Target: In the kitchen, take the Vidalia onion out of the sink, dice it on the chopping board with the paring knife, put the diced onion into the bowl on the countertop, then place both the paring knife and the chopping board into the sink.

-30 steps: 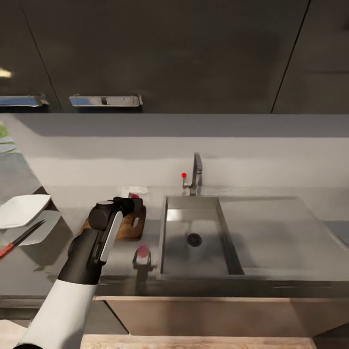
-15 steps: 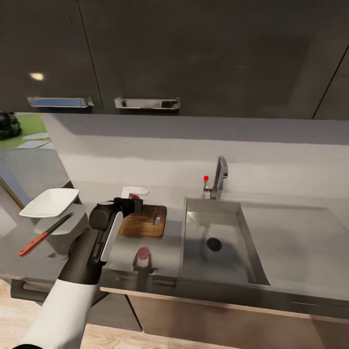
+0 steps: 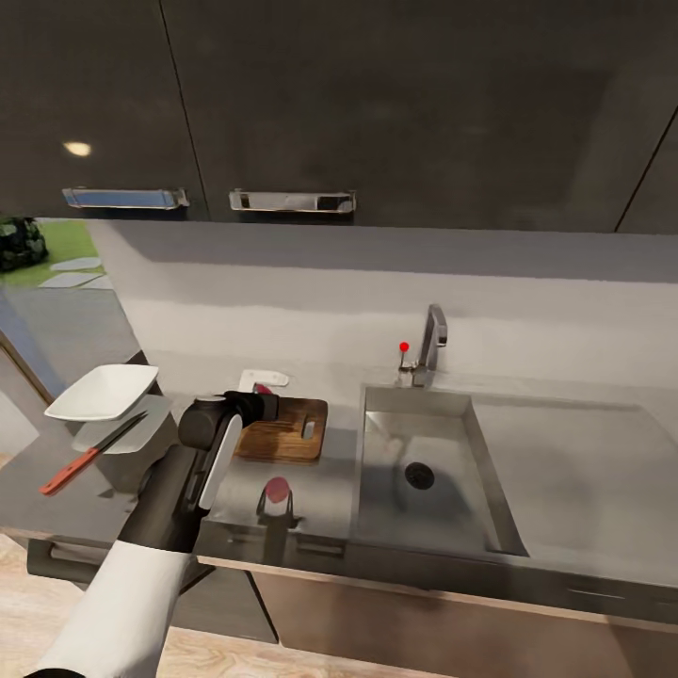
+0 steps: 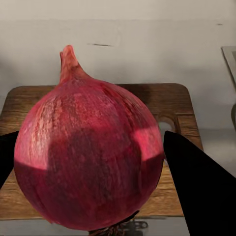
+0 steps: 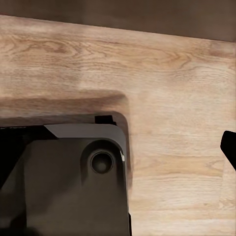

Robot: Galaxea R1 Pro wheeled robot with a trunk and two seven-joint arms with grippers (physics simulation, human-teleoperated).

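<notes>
One Vidalia onion (gripped), one chopping board.

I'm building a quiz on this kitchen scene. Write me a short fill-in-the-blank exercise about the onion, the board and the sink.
1. The left gripper is shut on the ____.
2. The chopping board lies on the countertop on the ____ side of the sink in the head view.
3. The knob beside the tap is coloured ____.
4. The white bowl rests at the counter's ____ end in the head view.

Missing words: onion; left; red; left
</notes>
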